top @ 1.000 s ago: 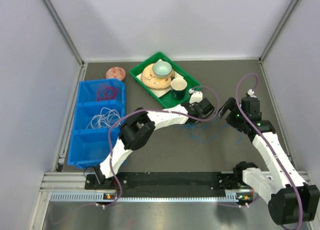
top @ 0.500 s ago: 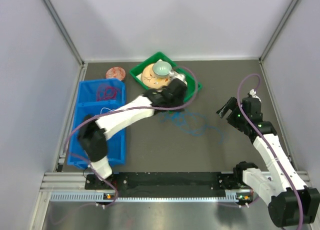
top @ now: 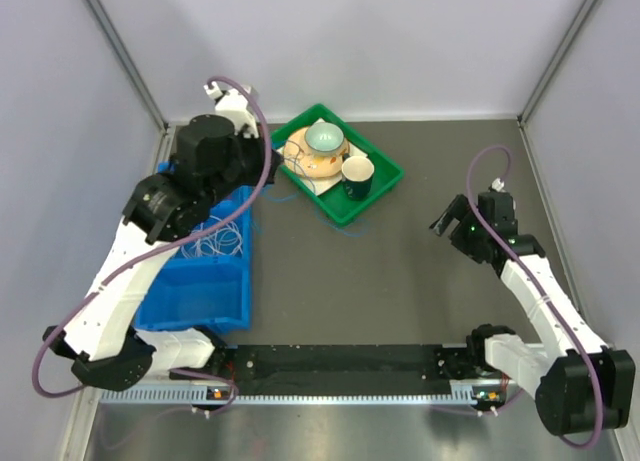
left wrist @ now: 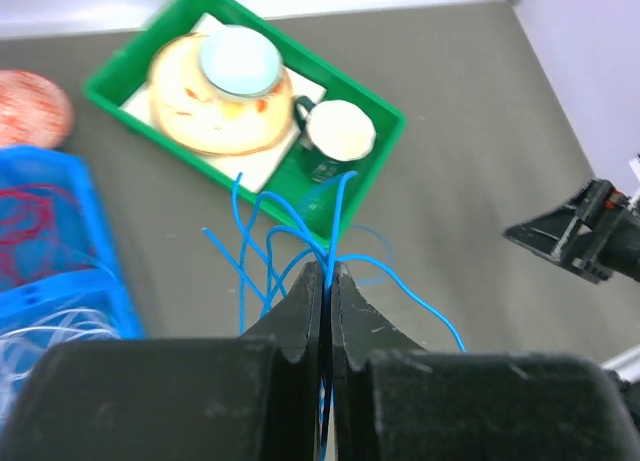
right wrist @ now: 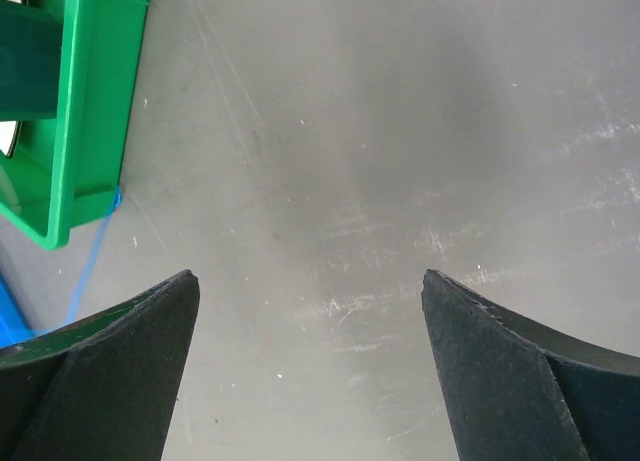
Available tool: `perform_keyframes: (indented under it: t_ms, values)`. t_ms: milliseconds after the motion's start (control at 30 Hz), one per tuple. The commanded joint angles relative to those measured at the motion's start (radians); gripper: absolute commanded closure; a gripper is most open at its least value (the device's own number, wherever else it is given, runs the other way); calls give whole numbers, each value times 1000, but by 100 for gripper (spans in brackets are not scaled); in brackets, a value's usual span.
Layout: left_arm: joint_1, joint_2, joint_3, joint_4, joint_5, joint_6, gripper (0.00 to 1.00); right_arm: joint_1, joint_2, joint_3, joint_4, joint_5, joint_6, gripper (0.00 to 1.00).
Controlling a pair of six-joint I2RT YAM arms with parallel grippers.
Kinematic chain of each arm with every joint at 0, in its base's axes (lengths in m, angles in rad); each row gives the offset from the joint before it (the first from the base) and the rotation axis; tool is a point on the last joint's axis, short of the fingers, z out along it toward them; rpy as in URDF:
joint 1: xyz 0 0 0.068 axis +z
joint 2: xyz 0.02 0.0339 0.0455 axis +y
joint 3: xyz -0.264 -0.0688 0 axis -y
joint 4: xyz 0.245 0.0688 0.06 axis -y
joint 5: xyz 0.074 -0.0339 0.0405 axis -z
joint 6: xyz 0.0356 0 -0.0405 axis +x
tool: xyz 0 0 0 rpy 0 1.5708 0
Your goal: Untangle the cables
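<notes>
My left gripper [left wrist: 326,269] is shut on the blue cable [left wrist: 336,221], whose loops hang below the tips over the mat near the green tray [left wrist: 385,161]. In the top view this gripper [top: 240,166] is raised between the blue bin [top: 190,291] and the tray, and thin blue strands [top: 345,224] trail by the tray. The white cable [top: 210,239] lies coiled in the bin's middle compartment. The red cable [left wrist: 25,206] lies in the far compartment. My right gripper [right wrist: 310,281] is open and empty over bare mat, at the right in the top view [top: 445,221].
The green tray [top: 375,196] holds a plate with a pale bowl [top: 325,138] and a dark mug [top: 357,173]. A reddish disc [left wrist: 30,106] lies beyond the bin. A blue strand [right wrist: 90,251] runs from the tray's corner [right wrist: 85,111]. Grey walls enclose the table.
My left arm has swung from the table's middle to the left and upward, carrying the blue cable off the mat to between the bin and the tray. The right gripper has barely moved.
</notes>
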Motion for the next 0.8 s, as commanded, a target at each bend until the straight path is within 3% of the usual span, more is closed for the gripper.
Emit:
perform_keyframes:
  t_ms: [0, 400, 767]
  values:
    - [11, -30, 146, -165, -120, 69, 100, -11, 28, 33, 66, -27, 8, 9]
    - [9, -124, 367, -255, -479, 77, 100, -11, 74, 31, 101, -68, 5, 10]
    - [9, -165, 467, -314, -579, 94, 100, -10, 88, 23, 119, -105, 10, 10]
